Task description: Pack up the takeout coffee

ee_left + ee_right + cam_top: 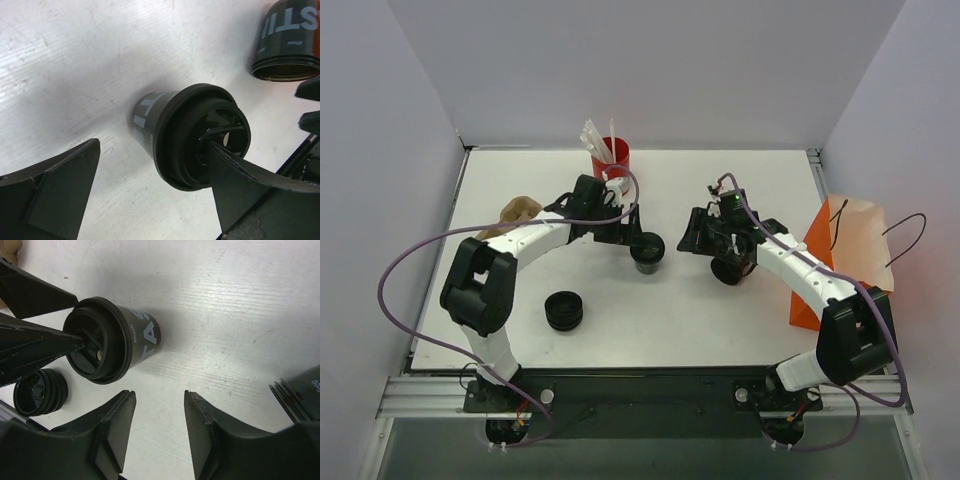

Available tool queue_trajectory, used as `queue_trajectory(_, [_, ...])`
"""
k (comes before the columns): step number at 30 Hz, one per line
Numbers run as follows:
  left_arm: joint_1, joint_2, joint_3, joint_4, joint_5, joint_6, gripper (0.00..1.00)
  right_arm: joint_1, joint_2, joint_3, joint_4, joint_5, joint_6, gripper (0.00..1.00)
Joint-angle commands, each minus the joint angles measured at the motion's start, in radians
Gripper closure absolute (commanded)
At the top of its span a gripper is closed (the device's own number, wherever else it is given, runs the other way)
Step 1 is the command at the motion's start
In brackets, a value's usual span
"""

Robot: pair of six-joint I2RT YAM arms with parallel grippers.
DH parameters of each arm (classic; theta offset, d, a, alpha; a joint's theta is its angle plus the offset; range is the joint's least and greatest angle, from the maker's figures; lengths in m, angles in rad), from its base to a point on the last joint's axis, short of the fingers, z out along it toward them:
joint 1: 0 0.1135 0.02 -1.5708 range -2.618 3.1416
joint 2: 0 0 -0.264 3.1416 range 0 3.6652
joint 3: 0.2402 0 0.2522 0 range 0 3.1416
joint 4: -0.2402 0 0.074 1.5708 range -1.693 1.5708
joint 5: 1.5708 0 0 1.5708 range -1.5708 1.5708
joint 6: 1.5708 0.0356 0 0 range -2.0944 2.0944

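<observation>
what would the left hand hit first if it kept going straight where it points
Probably the small black paper cup with a round black lid, just ahead of the left hand; one fingertip looks over the lid, depth unclear.

Second cup (287,45): cut off by the top edge, left wrist view; by the right edge, right wrist view.

The lidded cup (150,112) between the fingers of the left end effector (155,150) bears large white capitals, of which only fragments show. Ahead of the right end effector (159,397), to its left, that cup shows a big white "A" beside a small sideways word too small to read. The second cup (287,40), beyond the left end effector to its right, carries white capitals that look like "STI", cut off by the frame, with tiny illegible print nearby.
</observation>
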Motion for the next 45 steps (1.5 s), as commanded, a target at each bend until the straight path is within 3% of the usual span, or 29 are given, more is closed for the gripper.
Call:
queue_trajectory(1, [0.016,-0.112,0.052,-0.120,-0.066,0.025,0.03,0.052,-0.020,0.109,-0.054,0.060,-0.011,0.52])
queue_trajectory(11, [0.122,-0.313,0.013,-0.159,-0.047,0.028,0.03,0.159,0.155,0.315,-0.163,0.204,0.017,0.51])
queue_trajectory(20, [0.172,-0.503,-0.139,-0.247,-0.145,0.113,0.03,0.189,0.272,0.361,-0.224,0.249,0.083,0.60])
queue_trajectory(26, [0.235,-0.642,-0.296,-0.175,-0.224,0.106,0.03,0.198,0.321,0.387,-0.250,0.244,0.092,0.71])
queue_trajectory(30, [0.240,-0.693,-0.366,-0.147,-0.262,0.117,0.03,0.198,0.327,0.414,-0.282,0.270,0.069,0.92])
queue_trajectory(34, [0.238,-0.724,-0.372,-0.167,-0.290,0.120,0.03,0.199,0.318,0.453,-0.337,0.308,0.037,1.00])
queue_trajectory(37, [0.225,-0.751,-0.383,-0.163,-0.279,0.123,0.03,0.183,0.315,0.508,-0.377,0.385,-0.009,1.00])
queue_trajectory(45, [0.108,-0.779,-0.369,-0.221,-0.405,0.157,0.03,-0.067,0.381,0.686,-0.411,0.421,-0.104,1.00])
